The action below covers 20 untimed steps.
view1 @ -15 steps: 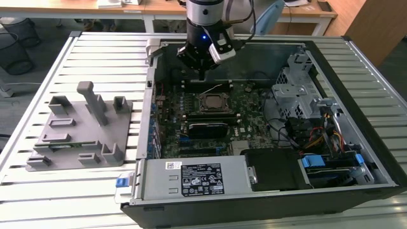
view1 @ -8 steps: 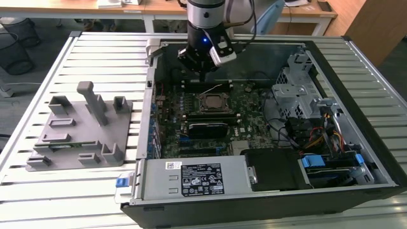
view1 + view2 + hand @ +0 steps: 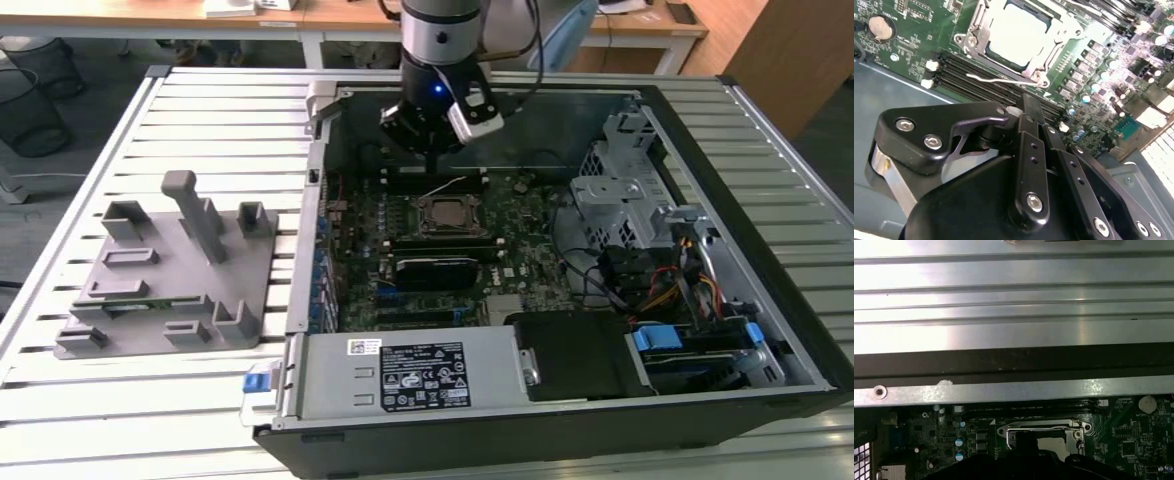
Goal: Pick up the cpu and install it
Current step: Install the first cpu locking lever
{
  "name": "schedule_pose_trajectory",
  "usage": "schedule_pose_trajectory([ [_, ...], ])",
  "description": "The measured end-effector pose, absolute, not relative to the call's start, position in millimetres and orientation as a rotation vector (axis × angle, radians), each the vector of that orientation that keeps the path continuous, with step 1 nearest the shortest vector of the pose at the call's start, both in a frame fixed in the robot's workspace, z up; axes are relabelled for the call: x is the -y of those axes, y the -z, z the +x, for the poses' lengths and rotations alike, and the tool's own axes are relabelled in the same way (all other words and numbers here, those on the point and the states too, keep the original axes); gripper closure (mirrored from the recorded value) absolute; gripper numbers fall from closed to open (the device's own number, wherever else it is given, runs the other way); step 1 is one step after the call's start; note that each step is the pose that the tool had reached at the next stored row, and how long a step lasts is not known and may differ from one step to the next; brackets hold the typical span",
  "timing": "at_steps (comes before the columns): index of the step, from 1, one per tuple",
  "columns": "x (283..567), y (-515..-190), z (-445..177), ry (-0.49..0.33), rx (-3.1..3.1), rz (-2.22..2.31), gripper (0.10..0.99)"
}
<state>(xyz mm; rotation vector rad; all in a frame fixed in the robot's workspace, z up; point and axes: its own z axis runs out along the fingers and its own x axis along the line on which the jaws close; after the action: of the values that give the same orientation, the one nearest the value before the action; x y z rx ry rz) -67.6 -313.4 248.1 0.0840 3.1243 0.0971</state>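
Claw hangs just beyond the socket frame, fingers seemingly pinched with nothing between, cpu seated inside; you keep clear of the lever.

- One open computer case lying on one slatted worktop.
- One motherboard, with one cpu seated in its one socket frame.
- One coin battery.
- One grey fixture block beside the case.
- One robot arm, bearing one claw.
- Two wire bins on the floor.
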Motion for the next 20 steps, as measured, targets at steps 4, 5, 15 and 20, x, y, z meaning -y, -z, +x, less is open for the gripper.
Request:
schedule_pose_trajectory([
  [4, 313, -246, -64, -0.097, -3.124, 0.079, 0.980],
  [5, 313, -245, -64, -0.097, -3.125, 0.063, 0.980],
  [15, 313, -239, -56, -0.098, -3.126, 0.040, 0.980],
  [20, 312, -235, -52, -0.097, -3.126, 0.040, 0.980],
])
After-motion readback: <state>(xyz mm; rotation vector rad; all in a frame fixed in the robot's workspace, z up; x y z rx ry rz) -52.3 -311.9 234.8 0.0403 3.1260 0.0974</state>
